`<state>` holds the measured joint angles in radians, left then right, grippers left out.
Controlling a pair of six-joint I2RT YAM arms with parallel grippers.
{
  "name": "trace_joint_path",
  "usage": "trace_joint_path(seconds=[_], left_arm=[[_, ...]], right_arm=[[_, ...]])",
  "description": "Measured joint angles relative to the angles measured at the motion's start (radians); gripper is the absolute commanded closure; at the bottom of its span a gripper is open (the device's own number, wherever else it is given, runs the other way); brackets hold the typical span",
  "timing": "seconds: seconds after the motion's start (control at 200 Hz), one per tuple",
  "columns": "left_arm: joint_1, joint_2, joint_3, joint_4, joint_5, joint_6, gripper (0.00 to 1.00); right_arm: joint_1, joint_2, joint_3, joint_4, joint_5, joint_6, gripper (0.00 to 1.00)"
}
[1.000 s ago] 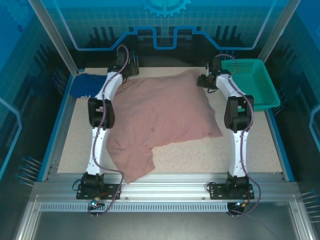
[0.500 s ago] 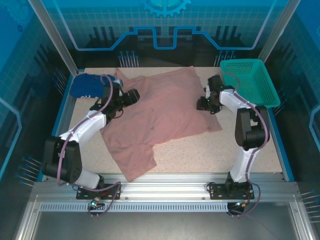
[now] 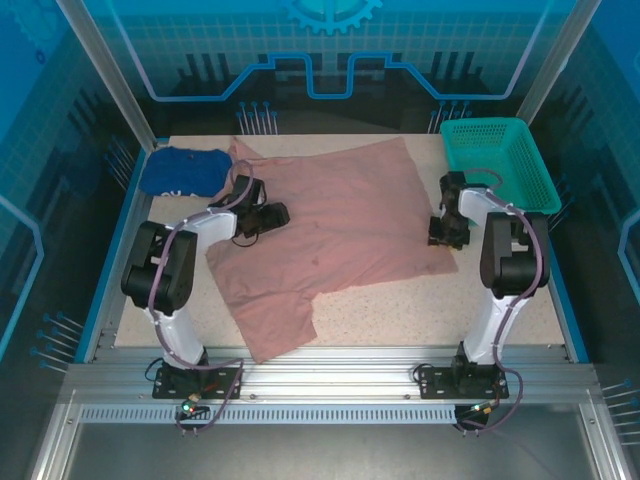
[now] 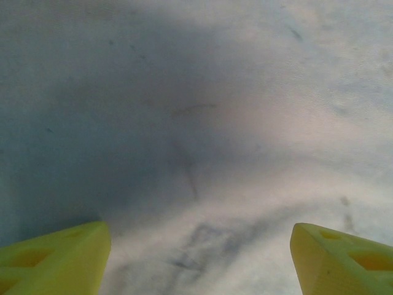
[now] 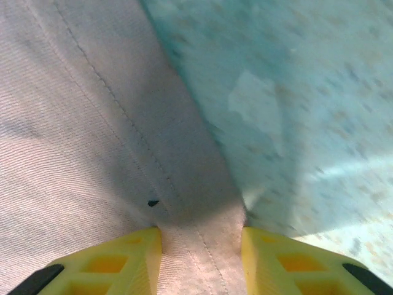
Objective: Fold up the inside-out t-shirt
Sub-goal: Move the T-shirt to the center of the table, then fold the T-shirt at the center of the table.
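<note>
Right tool (image 5: 201, 236) straddles the hem of the t-shirt (image 3: 330, 230) at 3 o'clock, jaws half closed — whether they pinch it, I cannot tell. Left tool (image 4: 199, 232) stands wide open over its 9 o'clock side. It lies spread mid-worktop (image 3: 400, 310) — green basket (image 3: 500, 165) at 2 o'clock.

I see the dusty-pink short-sleeved cloth t-shirt (image 3: 330, 225) spread open on the speckled desk (image 3: 480, 300), filling the middle of the overhead frame at a slant. One corner points to the upper left, another to the upper right, and a long flap trails toward the lower left. The fabric lies mostly smooth with faint creases. In my right wrist view its stitched hem (image 5: 153, 166) runs diagonally, flat against the desk.
</note>
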<state>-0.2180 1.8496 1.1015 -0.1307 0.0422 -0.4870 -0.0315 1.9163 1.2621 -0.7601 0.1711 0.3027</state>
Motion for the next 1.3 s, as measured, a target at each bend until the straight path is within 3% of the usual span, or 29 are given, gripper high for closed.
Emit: trace_joint_path(seconds=[0.305, 0.585, 0.77, 0.875, 1.035, 1.15, 1.301], left_arm=[[-0.029, 0.15, 0.167, -0.031, 0.045, 0.046, 0.22], [-0.008, 0.172, 0.22, -0.086, 0.045, 0.098, 0.21], [0.029, 0.167, 0.243, -0.105, 0.051, 0.113, 0.2], [0.027, 0.098, 0.192, -0.093, 0.076, 0.1, 0.19], [0.0, -0.16, -0.008, -0.031, 0.117, 0.041, 0.19], [-0.038, -0.297, -0.122, 0.014, 0.142, 0.002, 0.19], [-0.107, -0.365, -0.229, 0.032, 0.158, -0.039, 0.19]], right_arm=[[-0.08, -0.116, -0.148, 0.014, 0.019, 0.027, 0.62], [-0.005, -0.137, -0.15, 0.039, 0.013, 0.048, 0.59], [0.0, -0.195, -0.146, 0.037, 0.012, 0.045, 0.5], [0.0, -0.293, -0.181, 0.043, 0.012, 0.052, 0.48], [-0.03, -0.439, -0.315, 0.044, -0.018, 0.079, 0.47], [-0.104, -0.457, -0.405, 0.043, -0.041, 0.098, 0.47], [-0.173, -0.434, -0.443, 0.037, -0.056, 0.113, 0.47]])
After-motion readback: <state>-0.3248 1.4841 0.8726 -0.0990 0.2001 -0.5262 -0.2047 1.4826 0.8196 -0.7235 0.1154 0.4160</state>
